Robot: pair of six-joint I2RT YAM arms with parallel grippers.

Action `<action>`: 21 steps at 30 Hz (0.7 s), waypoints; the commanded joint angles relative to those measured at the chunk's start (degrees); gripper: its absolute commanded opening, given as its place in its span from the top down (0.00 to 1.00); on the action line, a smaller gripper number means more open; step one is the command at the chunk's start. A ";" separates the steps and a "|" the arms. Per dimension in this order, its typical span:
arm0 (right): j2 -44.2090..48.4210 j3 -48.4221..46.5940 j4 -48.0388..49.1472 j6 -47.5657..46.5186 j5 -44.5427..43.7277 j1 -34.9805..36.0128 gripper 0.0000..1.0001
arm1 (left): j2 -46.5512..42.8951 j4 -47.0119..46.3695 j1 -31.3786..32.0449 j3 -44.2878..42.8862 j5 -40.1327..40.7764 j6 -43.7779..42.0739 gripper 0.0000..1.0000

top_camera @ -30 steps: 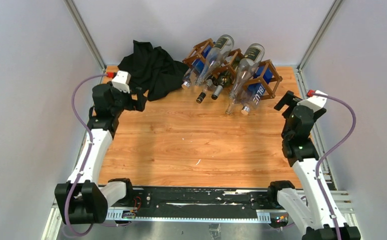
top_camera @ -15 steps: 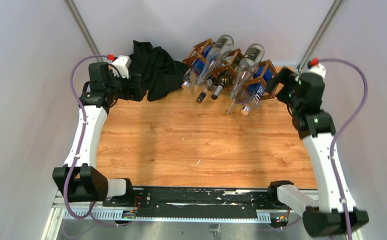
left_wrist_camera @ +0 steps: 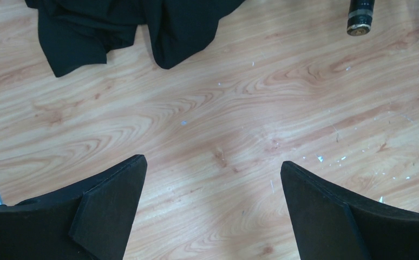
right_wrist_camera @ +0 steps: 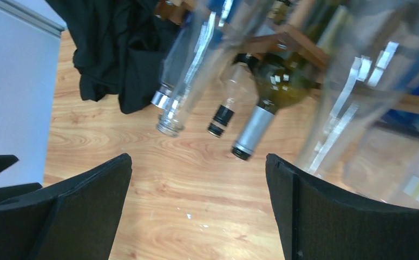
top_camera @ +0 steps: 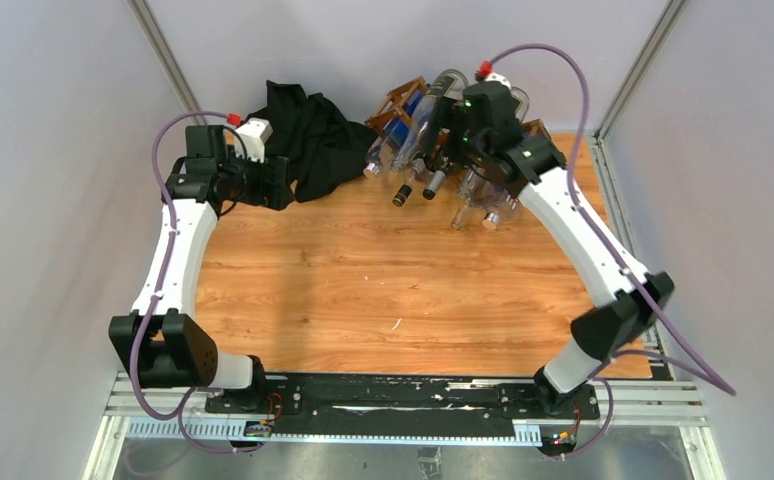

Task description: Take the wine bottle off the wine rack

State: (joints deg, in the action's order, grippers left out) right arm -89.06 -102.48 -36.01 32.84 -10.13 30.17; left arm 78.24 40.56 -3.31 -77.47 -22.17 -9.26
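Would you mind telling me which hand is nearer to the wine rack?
Right. The right hand hovers open in front of the wine rack, over its bottle necks; the left hand is off to its left, beside the black cloth.

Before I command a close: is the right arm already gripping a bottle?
No, its jaws stand wide apart; the green bottle lies ahead, untouched.
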 commanded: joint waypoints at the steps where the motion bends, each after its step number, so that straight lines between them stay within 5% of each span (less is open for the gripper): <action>1: -8.79 -8.47 -3.80 3.03 -2.71 2.96 0.04 | 0.33 1.77 -0.29 -2.11 -2.26 -1.98 0.00; 8: -21.52 -19.16 -5.82 6.70 -4.04 3.78 0.07 | 0.99 1.82 -0.26 -0.75 -4.45 -2.33 0.00; 21: -30.28 -20.14 -1.34 12.43 -9.58 3.89 0.15 | -3.64 2.41 -0.19 4.04 -6.13 -1.92 0.00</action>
State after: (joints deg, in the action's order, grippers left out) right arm -116.92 -119.74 -38.63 42.78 -16.10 33.39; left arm 78.13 42.06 -3.31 -75.05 -26.59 -11.35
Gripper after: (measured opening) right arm 0.869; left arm 0.999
